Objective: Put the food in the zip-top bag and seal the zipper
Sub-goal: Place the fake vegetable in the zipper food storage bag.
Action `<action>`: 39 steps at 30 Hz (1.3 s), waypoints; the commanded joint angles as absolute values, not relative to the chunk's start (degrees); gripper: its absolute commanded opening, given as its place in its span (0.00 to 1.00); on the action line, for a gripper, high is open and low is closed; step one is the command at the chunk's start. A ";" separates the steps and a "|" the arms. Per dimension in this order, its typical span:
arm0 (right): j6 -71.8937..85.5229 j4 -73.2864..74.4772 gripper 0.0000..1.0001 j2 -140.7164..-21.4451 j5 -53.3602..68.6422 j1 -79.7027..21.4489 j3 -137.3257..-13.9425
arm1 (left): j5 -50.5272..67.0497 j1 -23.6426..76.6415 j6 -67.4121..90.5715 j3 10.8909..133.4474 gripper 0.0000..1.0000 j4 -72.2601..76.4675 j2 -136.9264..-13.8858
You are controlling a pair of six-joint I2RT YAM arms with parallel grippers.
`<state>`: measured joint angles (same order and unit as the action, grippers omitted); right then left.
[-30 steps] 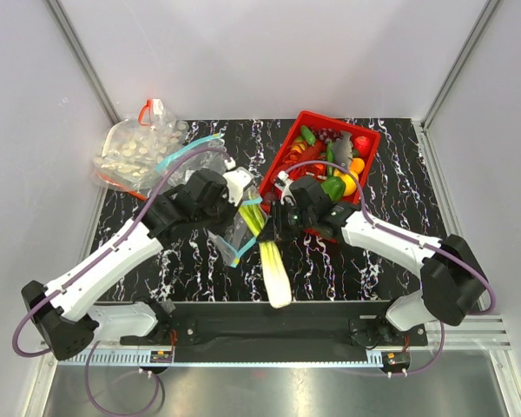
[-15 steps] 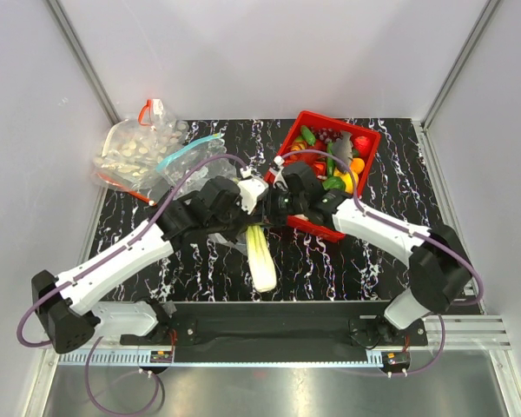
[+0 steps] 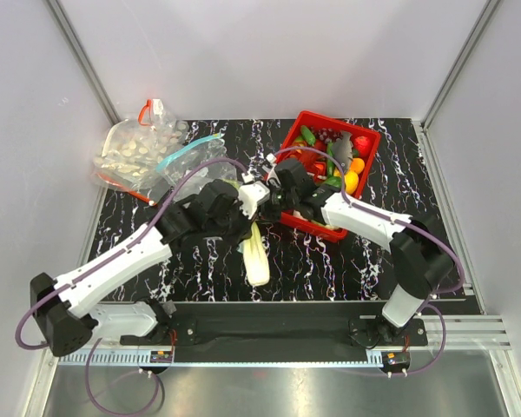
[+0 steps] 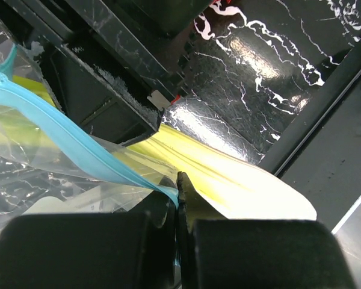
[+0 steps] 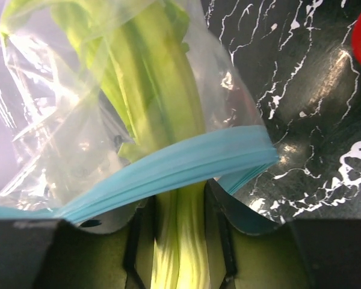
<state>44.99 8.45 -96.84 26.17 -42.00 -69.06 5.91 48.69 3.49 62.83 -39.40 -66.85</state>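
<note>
The leek (image 3: pixel 256 257) is held above the table with its white stalk toward me and its green top hidden under the two grippers. In the right wrist view the leek (image 5: pixel 168 114) runs into the clear zip-top bag (image 5: pixel 60 126), under the teal zipper (image 5: pixel 168 170). My right gripper (image 5: pixel 178 201) straddles the stalk, open, with a thin dark gap at its left finger. My left gripper (image 4: pixel 179 178) is shut on the zipper (image 4: pixel 66 137), and the pale stalk (image 4: pixel 246 192) lies just beyond it. From above, the left gripper (image 3: pixel 246 202) and right gripper (image 3: pixel 268 195) nearly meet. The other food is visible.
A red basket (image 3: pixel 370 144) of toy produce and a grey fish (image 3: pixel 340 139) stands at the back right, close behind my right arm. A second clear bag (image 3: pixel 130 155) with a red strip lies at the back left. Part of the teal zipper (image 3: pixel 189 150) shows beside it.
The right gripper has moved toward the back and the left one slightly toward the front, closer together. The leek has shifted left and away with the right gripper, deeper into the bag. The right jaws have widened around the stalk.
</note>
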 commanded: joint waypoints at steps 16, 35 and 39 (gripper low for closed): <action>39.90 -10.10 0.61 -95.81 16.09 -46.05 -49.85 | 9.49 48.78 4.04 68.82 0.00 -43.86 -87.09; 38.06 -9.66 0.88 -70.59 11.33 -48.69 -27.52 | 9.23 48.69 8.52 65.39 0.00 -36.83 -89.12; 36.57 -9.23 0.95 -65.40 10.99 -52.28 -23.91 | 9.32 48.60 8.35 66.27 0.00 -36.82 -89.21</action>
<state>38.83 -8.10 -67.96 11.18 -49.58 -24.97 9.26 48.73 7.86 64.25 -39.35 -89.32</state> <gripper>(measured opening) 0.931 0.005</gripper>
